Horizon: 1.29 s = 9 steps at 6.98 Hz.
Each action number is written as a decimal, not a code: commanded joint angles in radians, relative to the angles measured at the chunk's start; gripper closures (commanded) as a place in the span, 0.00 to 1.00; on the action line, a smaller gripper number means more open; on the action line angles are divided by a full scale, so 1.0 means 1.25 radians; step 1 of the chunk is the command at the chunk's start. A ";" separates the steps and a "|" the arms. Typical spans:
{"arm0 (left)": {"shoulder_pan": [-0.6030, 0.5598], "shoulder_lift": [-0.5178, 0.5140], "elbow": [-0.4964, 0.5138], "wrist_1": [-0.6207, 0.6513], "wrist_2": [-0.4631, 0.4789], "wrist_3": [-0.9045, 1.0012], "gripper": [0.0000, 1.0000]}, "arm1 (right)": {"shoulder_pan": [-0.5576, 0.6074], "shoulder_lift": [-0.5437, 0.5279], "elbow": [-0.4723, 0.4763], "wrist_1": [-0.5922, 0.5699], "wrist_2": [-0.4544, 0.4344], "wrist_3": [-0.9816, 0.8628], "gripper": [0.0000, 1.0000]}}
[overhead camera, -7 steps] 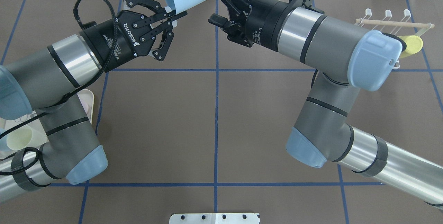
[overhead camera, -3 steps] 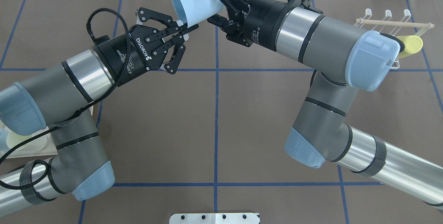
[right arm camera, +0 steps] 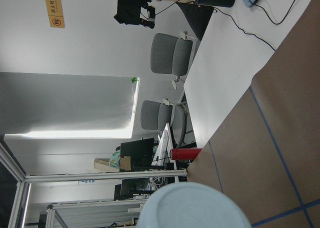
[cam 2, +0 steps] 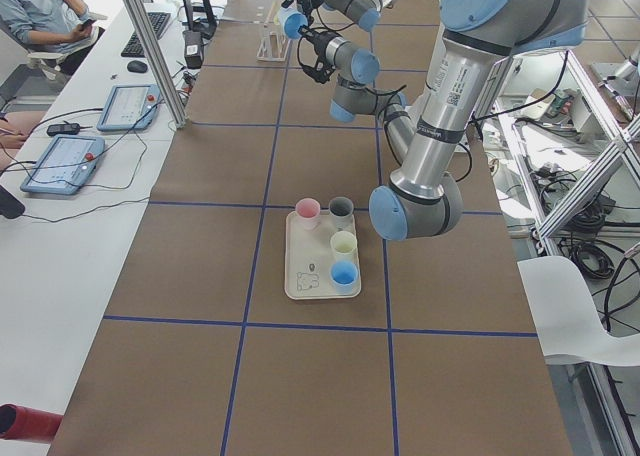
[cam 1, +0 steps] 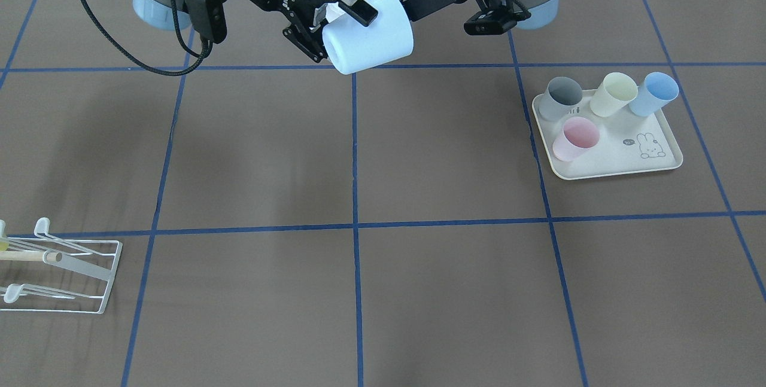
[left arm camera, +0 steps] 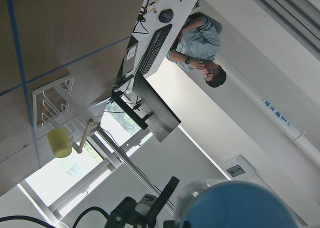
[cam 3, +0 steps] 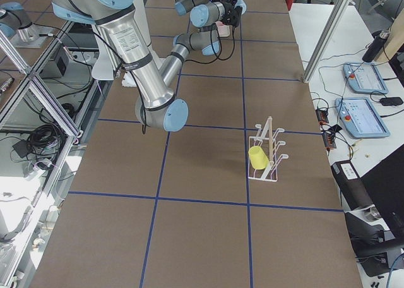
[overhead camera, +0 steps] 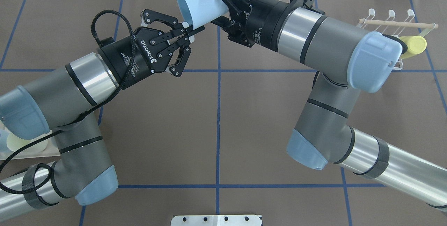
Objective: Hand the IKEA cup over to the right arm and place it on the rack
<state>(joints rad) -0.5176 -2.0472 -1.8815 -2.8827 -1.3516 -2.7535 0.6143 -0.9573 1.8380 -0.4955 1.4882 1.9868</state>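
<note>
Overhead exterior, 12 o'clock: pale blue plastic cup (overhead camera: 200, 4) mid-air, rim pinched tight by left gripper (overhead camera: 190, 30), right gripper (overhead camera: 221, 6) gaping wide around its base, so probably clamp right squarely before loosening left, then over to white wire rack (overhead camera: 398, 24) at 2 o'clock.

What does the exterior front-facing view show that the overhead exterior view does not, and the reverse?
Only the front-facing view shows the whole tray with its rabbit drawing, carrying a grey cup, a cream cup, a blue cup and a pink cup. Only the overhead view clearly shows the yellow cup hanging on the rack. Both show the pale blue cup lying sideways in the air, the left end effector pinching its rim, the right end effector around its base.
</note>
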 commanded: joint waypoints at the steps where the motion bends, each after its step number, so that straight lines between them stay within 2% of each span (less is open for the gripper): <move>1: 0.001 -0.001 -0.001 -0.001 0.000 0.000 1.00 | -0.001 0.001 -0.001 0.000 -0.004 0.006 0.29; 2: 0.001 -0.001 -0.001 -0.001 -0.001 0.000 1.00 | -0.001 0.002 -0.001 0.000 -0.014 0.035 0.97; 3: 0.003 0.001 0.001 -0.002 -0.002 0.005 0.39 | -0.001 0.002 -0.001 0.001 -0.012 0.034 1.00; 4: 0.005 -0.002 -0.001 -0.001 -0.001 0.043 0.00 | -0.001 0.002 -0.001 0.001 -0.014 0.034 1.00; 7: 0.005 0.002 -0.007 -0.002 -0.005 0.087 0.00 | 0.001 0.002 0.000 0.001 -0.012 0.033 1.00; 9: 0.001 0.012 -0.026 -0.002 -0.017 0.087 0.00 | 0.046 0.001 0.001 0.002 0.000 0.035 1.00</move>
<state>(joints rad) -0.5124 -2.0392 -1.8998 -2.8854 -1.3648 -2.6455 0.6372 -0.9546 1.8386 -0.4929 1.4779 2.0287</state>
